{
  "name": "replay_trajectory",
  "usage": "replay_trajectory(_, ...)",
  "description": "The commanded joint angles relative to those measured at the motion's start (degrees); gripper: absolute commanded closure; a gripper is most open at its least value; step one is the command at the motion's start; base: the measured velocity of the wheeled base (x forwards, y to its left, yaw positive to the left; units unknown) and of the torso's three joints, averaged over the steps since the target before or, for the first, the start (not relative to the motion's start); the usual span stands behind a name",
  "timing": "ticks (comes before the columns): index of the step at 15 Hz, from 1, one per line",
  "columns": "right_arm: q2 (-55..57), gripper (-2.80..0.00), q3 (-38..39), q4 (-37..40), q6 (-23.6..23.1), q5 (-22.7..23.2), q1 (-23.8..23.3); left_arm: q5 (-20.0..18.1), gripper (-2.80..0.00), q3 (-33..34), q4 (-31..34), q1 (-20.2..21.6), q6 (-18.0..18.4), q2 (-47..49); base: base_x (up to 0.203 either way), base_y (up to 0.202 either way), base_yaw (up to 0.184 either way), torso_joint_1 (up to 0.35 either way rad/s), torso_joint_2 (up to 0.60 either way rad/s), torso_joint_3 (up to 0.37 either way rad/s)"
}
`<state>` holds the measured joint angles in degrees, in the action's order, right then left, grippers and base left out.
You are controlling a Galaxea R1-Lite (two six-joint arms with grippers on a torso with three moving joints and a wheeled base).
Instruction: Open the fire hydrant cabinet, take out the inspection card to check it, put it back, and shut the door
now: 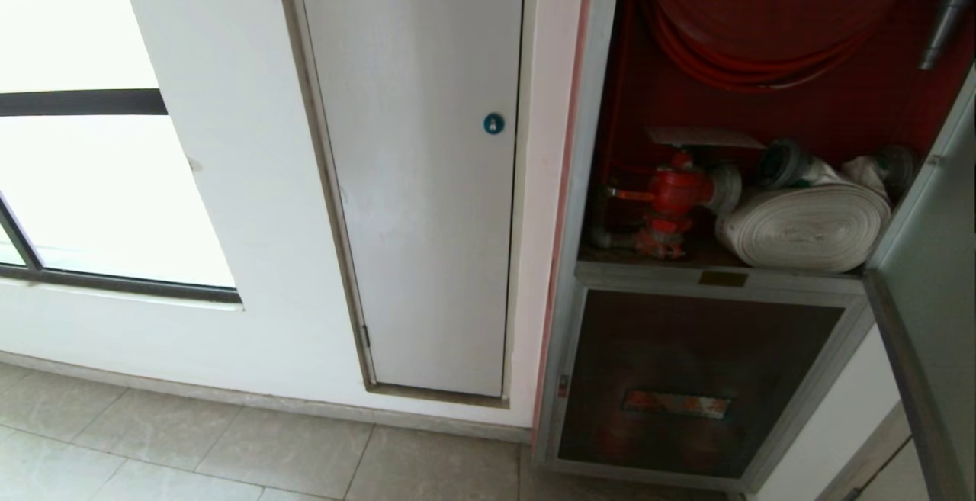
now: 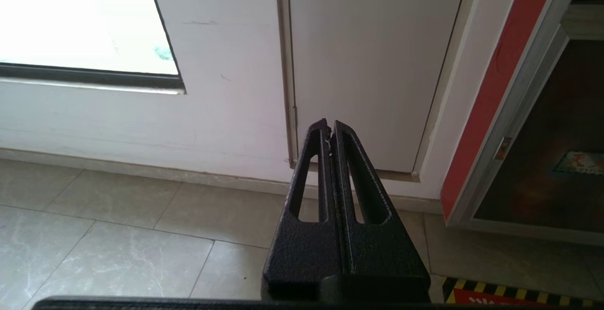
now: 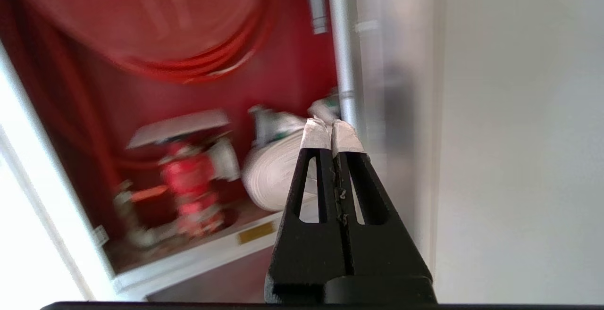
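The right gripper (image 3: 331, 133) hangs in front of the open fire hydrant cabinet (image 1: 587, 181), its white-tipped fingers (image 3: 316, 136) pressed together with nothing between them, pointing toward the right side of the red interior beside a silver pipe (image 3: 343, 55). Behind the fingertips lies the white rolled hose (image 3: 271, 173), resting on the cabinet's floor next to the red valve (image 3: 188, 180). The inspection card (image 3: 177, 127), a thin pale sheet, sits flat just above the valve, tilted slightly; its print cannot be read. Above both, the red hose coil (image 3: 188, 60) fills the upper part of the compartment.

The door (image 1: 934, 295) stands swung wide at the cabinet's right, its silver-framed pane seen edge-on in the head view. Below the open compartment is a smaller dark pane (image 1: 690, 386) with a red label, closed.

The left gripper (image 2: 329, 128) is parked low and apart from the work, its black fingers closed and empty, aimed at the foot of a plain white panel (image 1: 427, 181) that carries a round blue lock (image 1: 493, 123). A bright window (image 1: 91, 181) lies further left, above the tiled floor (image 1: 229, 455).
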<state>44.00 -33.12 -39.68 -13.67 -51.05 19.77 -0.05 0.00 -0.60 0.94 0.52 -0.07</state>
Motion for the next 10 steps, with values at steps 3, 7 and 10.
replay_trajectory(3,6.0,0.0,-2.2,-1.1,0.8,0.6,1.4,0.0,0.0,0.3,0.0,0.1,0.0,0.0,0.0,0.0,0.0,0.0,0.0,0.0)
replay_trajectory(7,10.7,0.0,-5.7,-1.3,1.6,-3.0,-1.2,0.0,0.0,0.3,0.0,0.0,0.0,0.0,0.0,0.0,0.0,0.0,0.0,0.0)
replay_trajectory(10,12.1,0.0,-6.4,-1.4,2.8,-5.0,-8.0,0.0,0.0,0.3,0.0,0.0,0.0,0.1,0.0,0.0,0.0,0.0,0.0,0.0)
